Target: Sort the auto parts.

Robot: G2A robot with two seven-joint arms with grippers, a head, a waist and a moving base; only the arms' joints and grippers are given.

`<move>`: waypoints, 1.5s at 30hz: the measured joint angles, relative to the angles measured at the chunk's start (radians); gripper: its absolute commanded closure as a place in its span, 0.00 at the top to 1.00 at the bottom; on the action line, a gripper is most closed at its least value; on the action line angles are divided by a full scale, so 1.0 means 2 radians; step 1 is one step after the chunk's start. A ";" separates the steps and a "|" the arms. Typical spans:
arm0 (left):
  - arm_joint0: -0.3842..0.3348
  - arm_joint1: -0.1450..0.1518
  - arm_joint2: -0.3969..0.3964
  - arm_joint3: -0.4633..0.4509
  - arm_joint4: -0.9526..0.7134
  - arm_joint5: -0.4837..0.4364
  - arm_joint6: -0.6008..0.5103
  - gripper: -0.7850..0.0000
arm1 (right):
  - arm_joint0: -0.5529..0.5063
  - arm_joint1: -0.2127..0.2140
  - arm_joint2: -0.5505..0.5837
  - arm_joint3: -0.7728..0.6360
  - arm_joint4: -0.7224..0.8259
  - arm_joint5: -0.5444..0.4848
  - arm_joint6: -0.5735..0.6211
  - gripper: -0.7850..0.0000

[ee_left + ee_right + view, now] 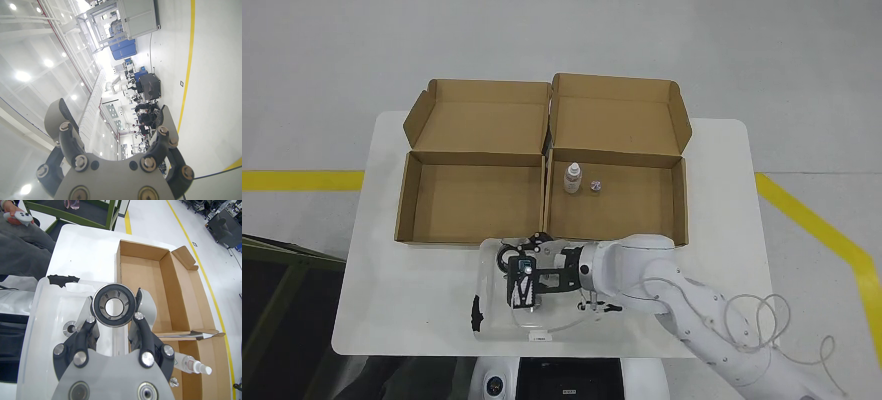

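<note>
Gripping a round bearing [114,321] in my right gripper [114,299], I hold it over the clear tray [37,298], beside the empty left box [143,294]. Sorting looks barely begun: a spray bottle [573,178] and a small metal part [595,184] lie in the right box [637,210], and a metal disc [68,328] waits in the tray. My left gripper [112,108] is spread wide, empty

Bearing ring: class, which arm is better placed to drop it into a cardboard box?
Right. The right hand holds the bearing ring over the clear tray, beside the empty box; the left hand is open, pointing off into the hall.
</note>
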 measured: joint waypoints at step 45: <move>0.000 0.000 0.000 0.000 0.000 0.000 0.000 1.00 | 0.173 -0.070 -0.060 0.241 0.032 0.074 -0.069 0.00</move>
